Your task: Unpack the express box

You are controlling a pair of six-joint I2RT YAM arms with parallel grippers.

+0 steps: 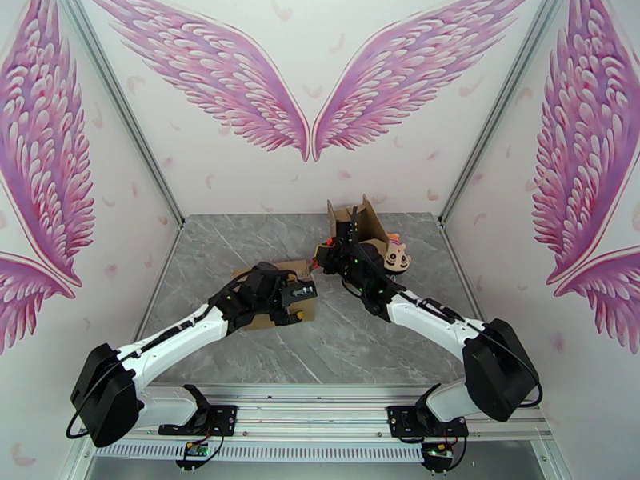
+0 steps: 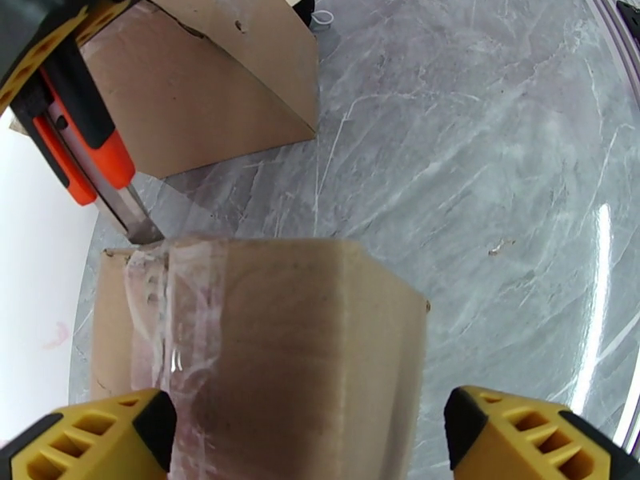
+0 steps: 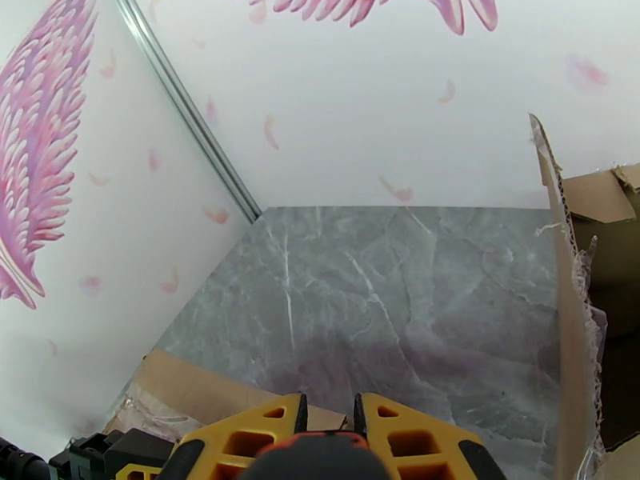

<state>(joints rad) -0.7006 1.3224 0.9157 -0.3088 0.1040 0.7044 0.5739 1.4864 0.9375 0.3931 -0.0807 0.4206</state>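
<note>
Right gripper (image 3: 328, 414) clenched the knife (image 2: 88, 146), blade at the taped box's (image 2: 272, 346) 1 o'clock corner; left gripper (image 2: 308, 442) straddled it, released. Its tape (image 2: 188, 314) looked uncut; cutting, emptying remained.

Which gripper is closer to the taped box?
Left. The left gripper straddles the taped box, a finger either side; the right gripper sits beyond its far corner, only its cutter reaching it.

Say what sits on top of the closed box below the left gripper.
Clear tape runs across the cardboard box, and the blade of the knife is at its far edge. Contents are hidden under closed flaps.
</note>
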